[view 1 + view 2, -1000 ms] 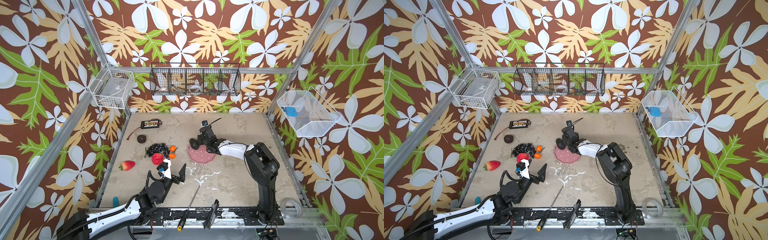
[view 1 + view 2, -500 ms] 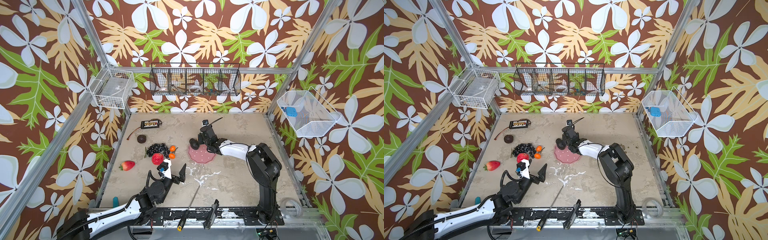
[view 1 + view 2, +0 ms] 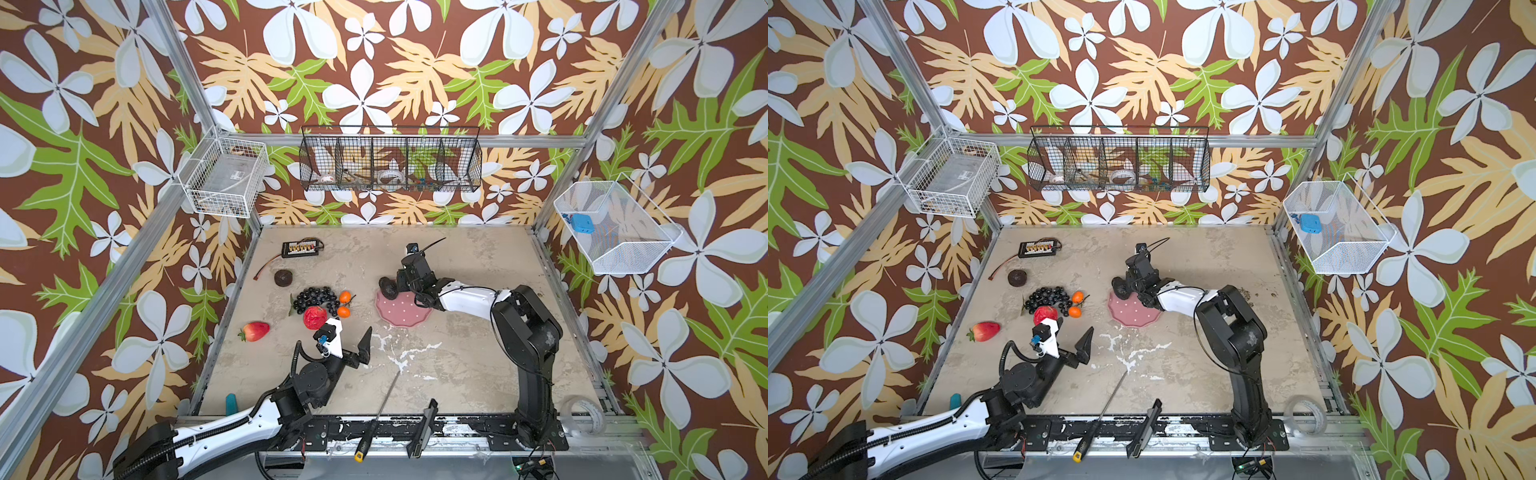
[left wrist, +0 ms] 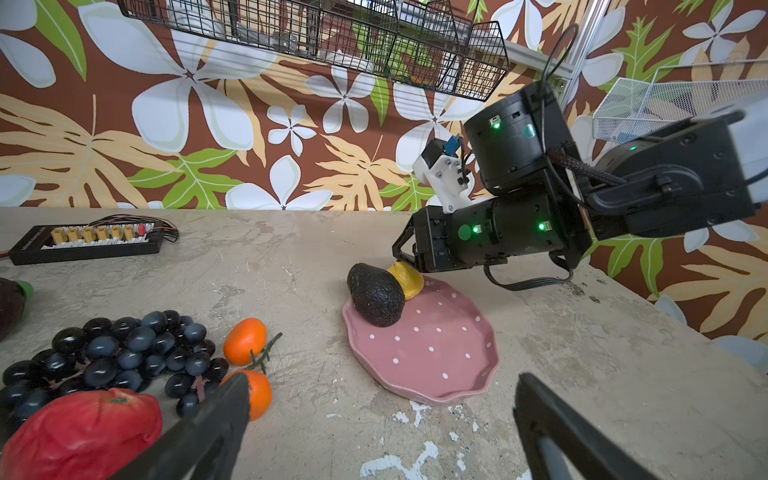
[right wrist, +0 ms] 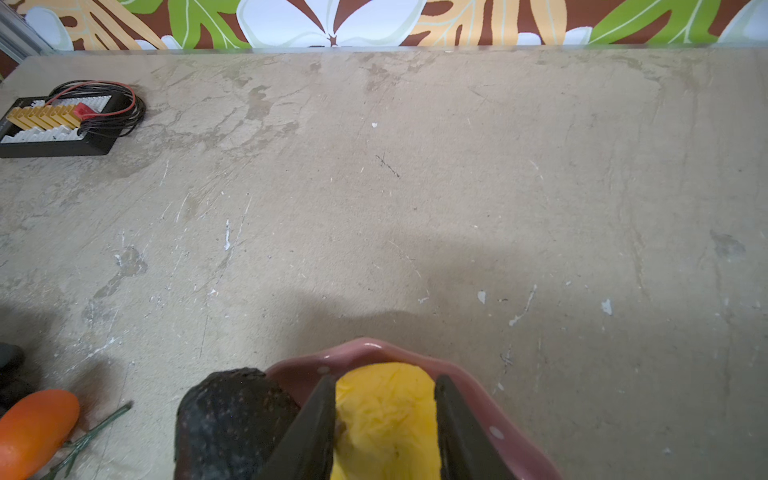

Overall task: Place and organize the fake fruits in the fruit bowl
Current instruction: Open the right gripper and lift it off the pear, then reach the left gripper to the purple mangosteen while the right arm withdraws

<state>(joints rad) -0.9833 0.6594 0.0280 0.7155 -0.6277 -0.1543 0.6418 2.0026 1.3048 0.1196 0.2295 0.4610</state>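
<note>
Right gripper: jaws straddle the lemon, one finger against each flank. The lemon fills the gap, so I cannot tell whether they pinch it or have let go. It sits low inside the fruit bowl, close to the rim that curves just past the fingertips. Reading: this is the placement step, with the fruit set at the edge to leave the middle free for the rest

Avocado lies immediately outside one right finger. In the left wrist view it rests on the bowl's rim, partly overhanging and touching the lemon. Judgement: the pair looks wedged, and the avocado may roll once the jaws pull away

Left gripper: jaws wide apart, nothing between them, above the table. The bowl lies ahead of the open gap. Apple is just outside one finger, one orange is partly behind that fingertip, and the second orange and grape bunch lie beyond. Probably staged open for the apple

Strawberry and brown piece are well apart from both grippers. Two fruits at the bowl, six on the table
</note>
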